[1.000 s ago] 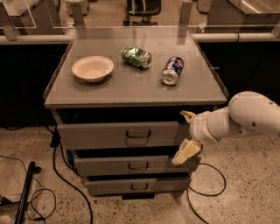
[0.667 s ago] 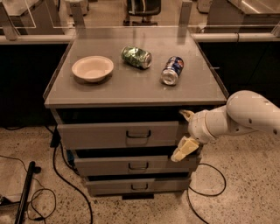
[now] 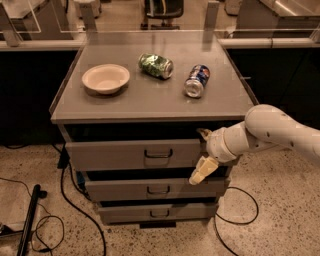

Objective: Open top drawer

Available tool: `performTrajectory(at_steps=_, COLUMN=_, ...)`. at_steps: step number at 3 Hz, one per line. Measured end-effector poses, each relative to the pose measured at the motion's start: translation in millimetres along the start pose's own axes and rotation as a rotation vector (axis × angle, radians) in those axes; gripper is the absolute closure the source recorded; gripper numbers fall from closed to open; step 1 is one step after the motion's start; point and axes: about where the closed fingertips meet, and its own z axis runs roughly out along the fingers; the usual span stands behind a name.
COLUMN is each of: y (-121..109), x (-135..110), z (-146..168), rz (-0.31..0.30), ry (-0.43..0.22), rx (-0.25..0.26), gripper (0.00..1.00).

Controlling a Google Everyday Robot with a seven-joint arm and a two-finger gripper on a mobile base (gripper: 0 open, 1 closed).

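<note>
Now, the gripper (image 3: 197,156) sits at the right end of the top drawer (image 3: 125,155), jaws spread wide and clamping nothing: one finger (image 3: 204,133) by the panel's top edge, the other (image 3: 202,171) hanging below it. The drawer sits just under the tabletop (image 3: 150,102), its dark handle (image 3: 158,153) left of the gripper. On top are a bowl (image 3: 105,78), a green can (image 3: 155,65) and a blue can (image 3: 197,80).

Speckled stone floor (image 3: 280,227), black cables (image 3: 64,192) trailing across it, office chair (image 3: 162,7) behind, dim warm light
</note>
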Motion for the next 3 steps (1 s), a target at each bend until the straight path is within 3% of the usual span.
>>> performTrajectory(at_steps=1, y=0.6, x=0.6, z=2.5, rz=0.001, ry=-0.001, rx=-0.005, gripper=0.00)
performTrajectory(at_steps=2, y=0.6, x=0.5, z=2.5, rz=0.001, ry=-0.001, rx=-0.005, gripper=0.18)
performTrajectory(at_steps=3, y=0.6, x=0.5, z=2.6, rz=0.001, ry=-0.001, rx=-0.005, gripper=0.42)
